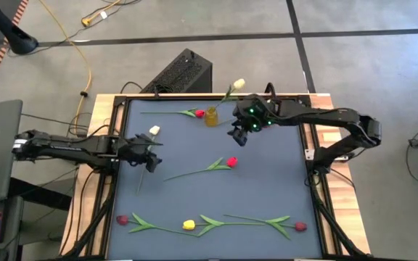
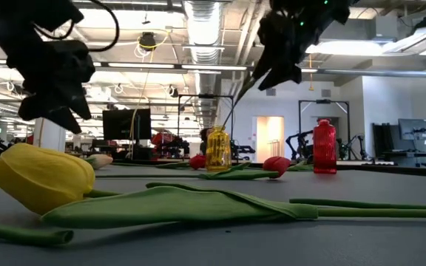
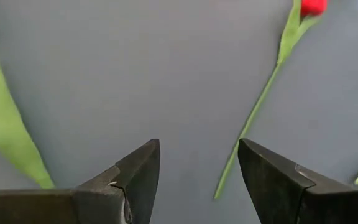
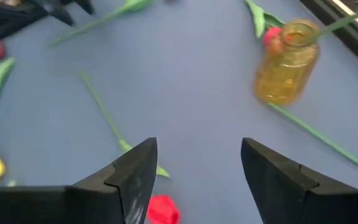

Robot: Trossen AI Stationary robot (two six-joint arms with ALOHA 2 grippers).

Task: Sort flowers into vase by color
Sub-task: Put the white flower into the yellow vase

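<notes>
A yellow glass vase [image 1: 210, 116] stands at the far middle of the mat and holds one cream tulip [image 1: 238, 85] by its stem. Other tulips lie flat on the mat: a red one [image 1: 194, 113] beside the vase, a cream one [image 1: 154, 131] at the left, a red one [image 1: 231, 162] in the middle, and a dark red [image 1: 122, 219], a yellow [image 1: 188, 225] and a dark red [image 1: 300, 226] along the near edge. My left gripper [image 1: 151, 161] is open and empty beside the cream tulip's stem. My right gripper [image 1: 238, 136] is open and empty, above the mat just right of the vase [image 4: 286, 70].
A red bottle-shaped vase [image 2: 324, 146] shows at the far right in the low view. Another tulip's green stem [image 4: 322, 140] lies on the mat beside the yellow vase. A black box [image 1: 183, 72] stands beyond the far edge. Bare mat lies between the middle red tulip and the near row.
</notes>
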